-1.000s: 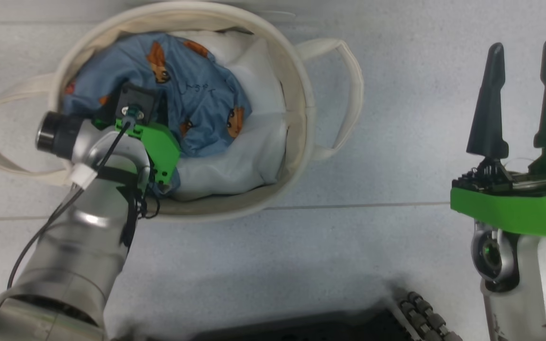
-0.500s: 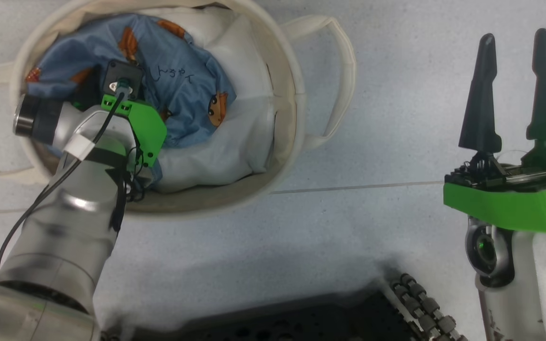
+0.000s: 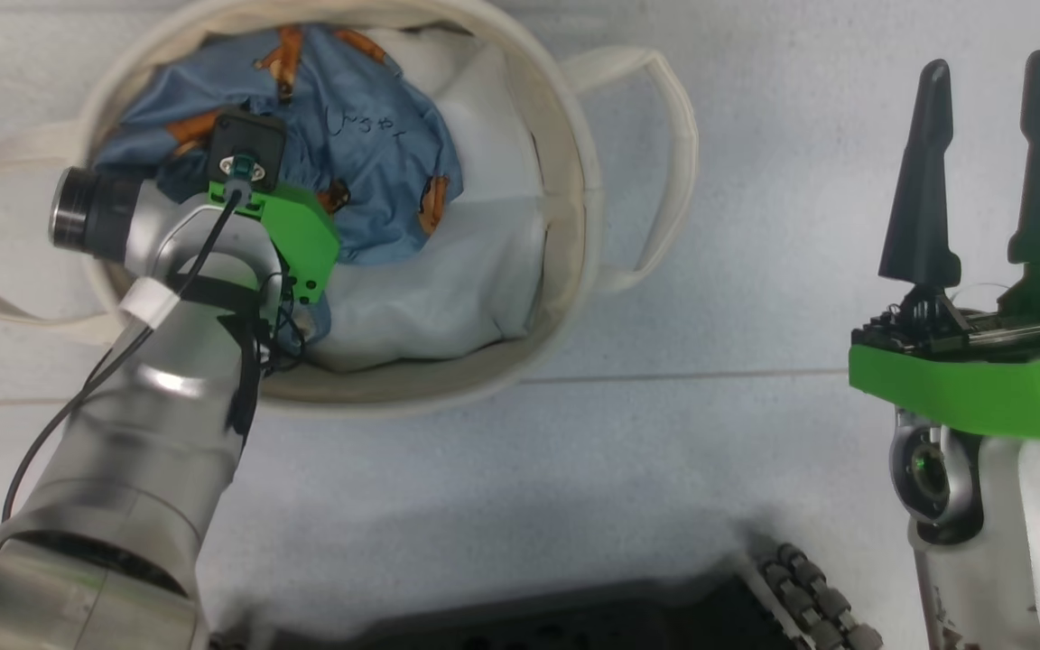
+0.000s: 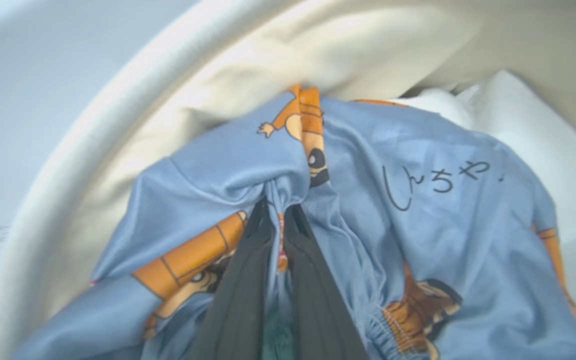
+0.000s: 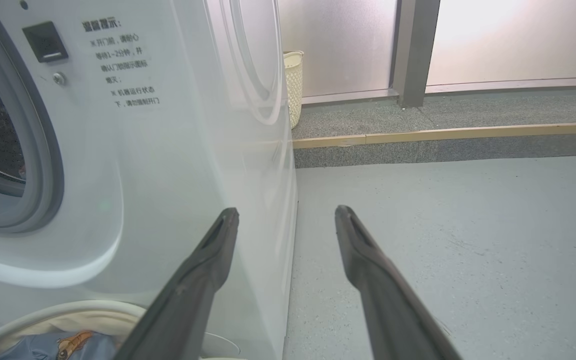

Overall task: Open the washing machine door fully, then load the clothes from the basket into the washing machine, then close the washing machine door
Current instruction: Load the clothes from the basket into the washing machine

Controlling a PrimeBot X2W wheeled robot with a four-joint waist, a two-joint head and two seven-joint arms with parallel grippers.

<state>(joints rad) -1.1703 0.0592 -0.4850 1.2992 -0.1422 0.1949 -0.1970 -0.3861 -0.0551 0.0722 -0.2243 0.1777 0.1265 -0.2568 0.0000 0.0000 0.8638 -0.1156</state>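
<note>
Folds of clothes (image 4: 393, 225) bury left gripper (image 4: 278, 215) tips, jaws pinching them; right gripper (image 5: 286, 212) jaws spread.

clothes (image 4: 408, 225): handwritten "しんちゃ" | washing machine (image 5: 168, 150): printed "温馨提示:", smaller Chinese lines below

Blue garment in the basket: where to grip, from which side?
Pinch a raised fold near the middle of the blue garment, coming down through the open top of the basket. It lies loose and crumpled, with walls all round, so only folds offer a pinch. The left gripper is shut on one.
</note>
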